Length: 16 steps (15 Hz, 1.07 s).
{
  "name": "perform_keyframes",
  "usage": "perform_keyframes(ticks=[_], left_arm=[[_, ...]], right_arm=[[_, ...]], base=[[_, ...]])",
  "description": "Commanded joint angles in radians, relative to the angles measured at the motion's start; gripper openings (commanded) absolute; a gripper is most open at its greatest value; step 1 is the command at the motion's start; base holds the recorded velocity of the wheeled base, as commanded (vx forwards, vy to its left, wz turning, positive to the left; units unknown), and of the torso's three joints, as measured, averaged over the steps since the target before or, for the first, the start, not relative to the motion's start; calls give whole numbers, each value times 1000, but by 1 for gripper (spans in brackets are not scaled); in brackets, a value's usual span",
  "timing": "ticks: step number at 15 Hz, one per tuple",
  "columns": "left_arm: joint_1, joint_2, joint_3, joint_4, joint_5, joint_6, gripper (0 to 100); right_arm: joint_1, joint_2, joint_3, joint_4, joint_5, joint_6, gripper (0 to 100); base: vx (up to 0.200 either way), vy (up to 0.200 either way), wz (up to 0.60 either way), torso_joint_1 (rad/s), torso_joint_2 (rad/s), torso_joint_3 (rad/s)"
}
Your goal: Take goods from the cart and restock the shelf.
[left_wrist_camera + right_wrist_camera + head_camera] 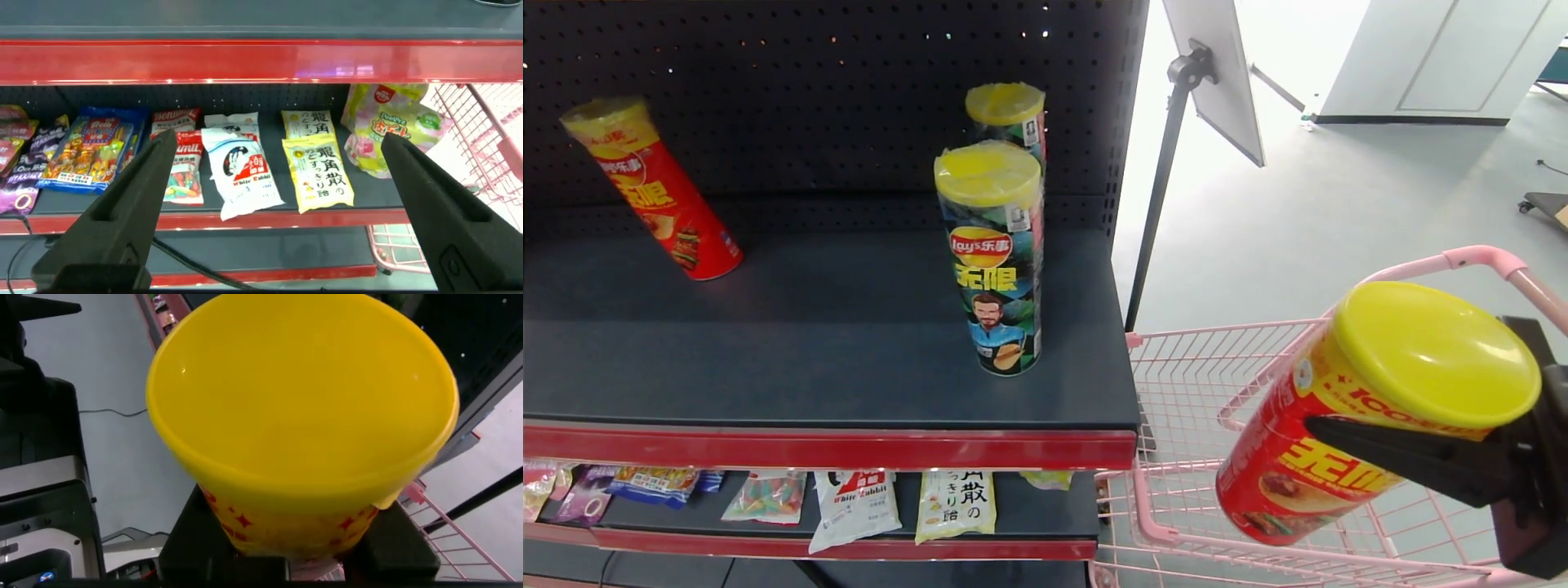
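My right gripper (1413,457) is shut on a red chip can with a yellow lid (1372,408), holding it tilted above the pink cart (1217,392) at the right. That lid (302,416) sits close before the right wrist camera, with dark fingers (204,547) beside the can. On the dark upper shelf (833,359) stand two dark-labelled chip cans (995,253), one behind the other, and a red chip can (654,188) at the back left. My left gripper (270,196) is open, facing the lower shelf's snack bags.
The lower shelf (768,523) holds several snack bags, such as a white one (241,167) and a yellow one (319,167). A red strip (833,449) edges the upper shelf. A stand with a white board (1217,73) rises right of the shelf. Grey floor lies beyond.
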Motion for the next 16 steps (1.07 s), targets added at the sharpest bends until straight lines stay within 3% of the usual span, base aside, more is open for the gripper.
perform_keyframes(ticks=[1,16], left_arm=[[1,0,0,0,0,-1,100],[1,0,0,0,3,-3,100]], right_arm=[[3,19,-27,-1,-5,-1,0],[14,28,-63,-3,-5,1,0]], base=[[0,0,0,0,0,0],[0,200,0,3,1,1]])
